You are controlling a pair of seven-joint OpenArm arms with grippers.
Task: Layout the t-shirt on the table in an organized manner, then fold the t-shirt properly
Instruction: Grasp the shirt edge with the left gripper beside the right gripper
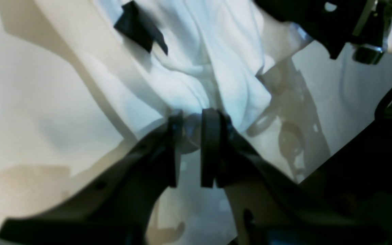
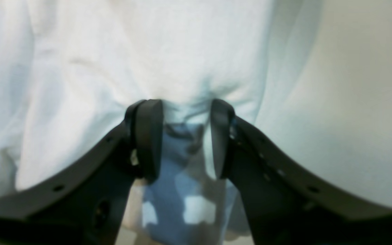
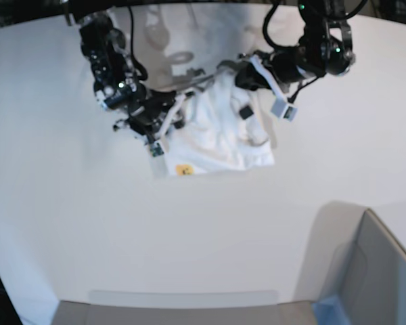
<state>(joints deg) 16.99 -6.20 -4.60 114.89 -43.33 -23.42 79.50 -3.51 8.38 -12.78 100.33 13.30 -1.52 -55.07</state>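
The white t-shirt is bunched up at the far middle of the table, with its upper edge raised and its lower part lying on the tabletop. A small yellow print shows near its front hem. My left gripper is slightly open at a fold of the cloth at the shirt's upper right, and the black tag sits a little beyond it. My right gripper is partly open at a thicker bunch with blue print, at the shirt's left edge.
A grey box with a blue corner stands at the front right of the table. The other arm's dark links cross the top right of the left wrist view. The table's curved far edge runs just behind both arms.
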